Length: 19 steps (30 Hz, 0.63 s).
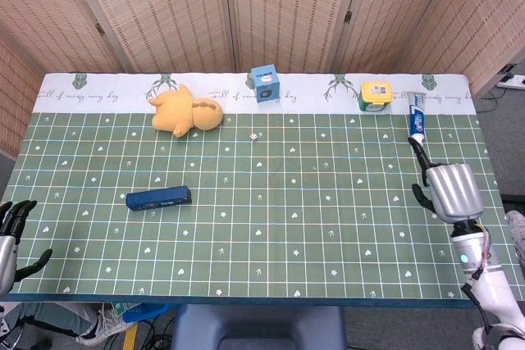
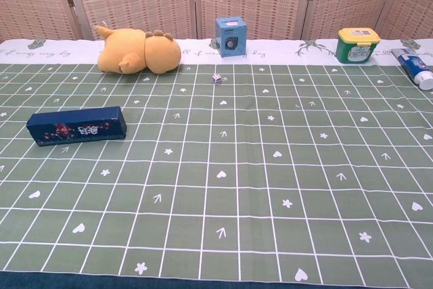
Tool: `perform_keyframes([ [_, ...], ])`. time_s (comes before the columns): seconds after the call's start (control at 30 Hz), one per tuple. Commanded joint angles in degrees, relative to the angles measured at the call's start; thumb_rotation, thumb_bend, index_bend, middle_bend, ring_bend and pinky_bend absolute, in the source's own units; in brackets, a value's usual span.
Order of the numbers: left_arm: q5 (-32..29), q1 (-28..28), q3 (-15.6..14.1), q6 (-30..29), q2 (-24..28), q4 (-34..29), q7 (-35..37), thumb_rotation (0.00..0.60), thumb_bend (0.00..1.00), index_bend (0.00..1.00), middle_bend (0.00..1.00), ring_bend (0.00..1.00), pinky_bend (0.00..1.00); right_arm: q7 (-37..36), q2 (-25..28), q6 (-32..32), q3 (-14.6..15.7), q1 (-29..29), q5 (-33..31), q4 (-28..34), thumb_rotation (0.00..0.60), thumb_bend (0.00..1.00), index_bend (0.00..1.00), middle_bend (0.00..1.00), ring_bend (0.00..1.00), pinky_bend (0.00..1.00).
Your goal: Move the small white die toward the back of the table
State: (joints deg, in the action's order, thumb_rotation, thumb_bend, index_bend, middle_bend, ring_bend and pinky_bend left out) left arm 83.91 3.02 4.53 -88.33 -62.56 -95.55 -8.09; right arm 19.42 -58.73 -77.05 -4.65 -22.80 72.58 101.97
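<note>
The die (image 1: 253, 136) sits free at the mat's twelve o'clock, both empty hands, right (image 1: 449, 189) and left (image 1: 11, 235), spread apart; any bump could roll it away.

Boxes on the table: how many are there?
2. A light-blue box stands at the back, middle. A long dark-blue box lies flat on the left. The green tub with a yellow lid isn't counted.

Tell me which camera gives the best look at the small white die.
The chest view. There the die sits on the green mat, near the back, with dark pips visible, clear of the yellow plush toy and the blue box. The head view shows it only as a tiny white speck, faces unreadable.
</note>
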Motion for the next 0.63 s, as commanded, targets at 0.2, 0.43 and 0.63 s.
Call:
perform_keyframes([
  [0.2,1.4,0.4,0.1,-0.7,0.2,-1.9,-1.5,0.600,0.24,0.14,0.16,0.10,0.16,-7.1,4.7,-5.7,6.2,8.5,8.8,0.9,0.600,0.30,0.00,0.09,0.04,0.14],
  [0.43,2.8,0.3,-0.6,-1.1,0.4,-4.2,-3.3,0.600,0.24,0.14,0.16,0.10,0.16,-11.1,4.0,-11.9,8.8,14.3,14.8,-1.4,0.600,0.30,0.00,0.04,0.00,0.08],
  [0.63,3.5,0.3,-1.0,-1.2,1.0,-6.2,-4.5,0.600,0.24,0.14,0.16,0.10,0.16,-13.1,2.1,-15.0,8.9,17.5,16.5,-3.0,0.600,0.30,0.00,0.04,0.00,0.08],
])
